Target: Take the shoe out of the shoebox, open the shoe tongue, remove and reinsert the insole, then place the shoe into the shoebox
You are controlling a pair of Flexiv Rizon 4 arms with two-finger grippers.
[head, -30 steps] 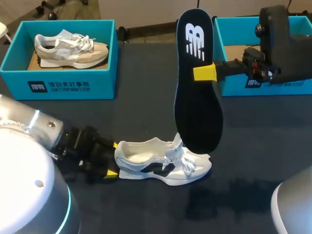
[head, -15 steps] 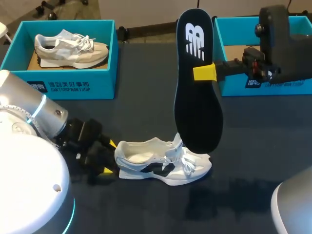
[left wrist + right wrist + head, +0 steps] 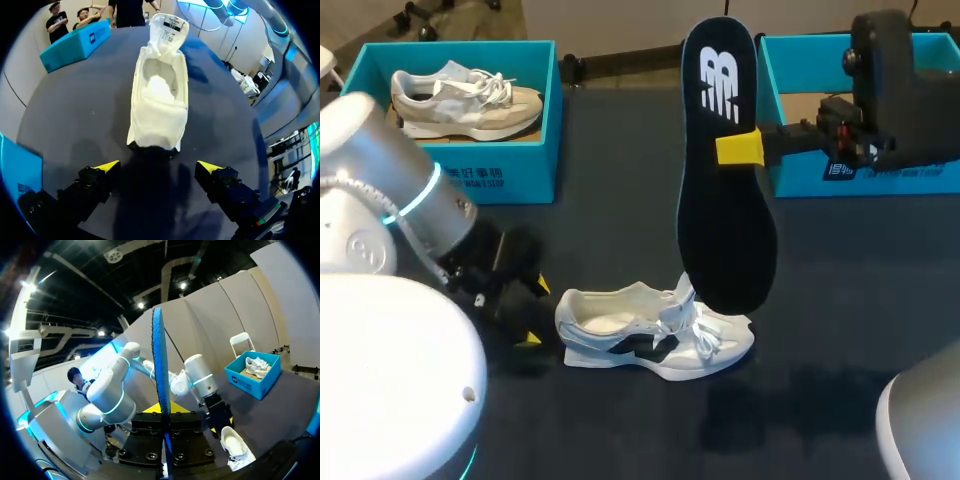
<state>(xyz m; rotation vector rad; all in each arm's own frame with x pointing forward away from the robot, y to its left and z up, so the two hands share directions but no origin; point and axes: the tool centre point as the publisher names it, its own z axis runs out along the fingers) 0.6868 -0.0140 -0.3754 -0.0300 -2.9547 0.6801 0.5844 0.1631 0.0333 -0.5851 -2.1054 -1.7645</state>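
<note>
The white shoe (image 3: 655, 335) lies on its sole on the dark table (image 3: 610, 240), out of its box, and everything else is best placed from it. Its tongue is pulled up and its mouth gapes, as the left wrist view shows (image 3: 159, 100); I judge it is left that way so the insole can slide back in.

The insole (image 3: 725, 170) hangs upright directly above the shoe's laced forefoot, its lower end well clear of the shoe. The right gripper (image 3: 740, 148) clamps it edge-on from the side beyond the shoe, 2 fingers pinching its thin middle (image 3: 161, 405). Holding it at mid-length probably keeps the flexible piece straight and leaves one end free to lead into the opening.

The left gripper (image 3: 534, 312) sits just behind the shoe's heel, fingers spread wide and grasping nothing, 1 yellow tip on each side of the heel line (image 3: 159, 167). That stance looks meant to brace or steady the heel during reinsertion.

The open blue shoebox (image 3: 800, 180) stands well beyond the shoe's toe end. A 2nd box (image 3: 450, 175), beyond the heel end, holds a beige shoe (image 3: 465, 95).
</note>
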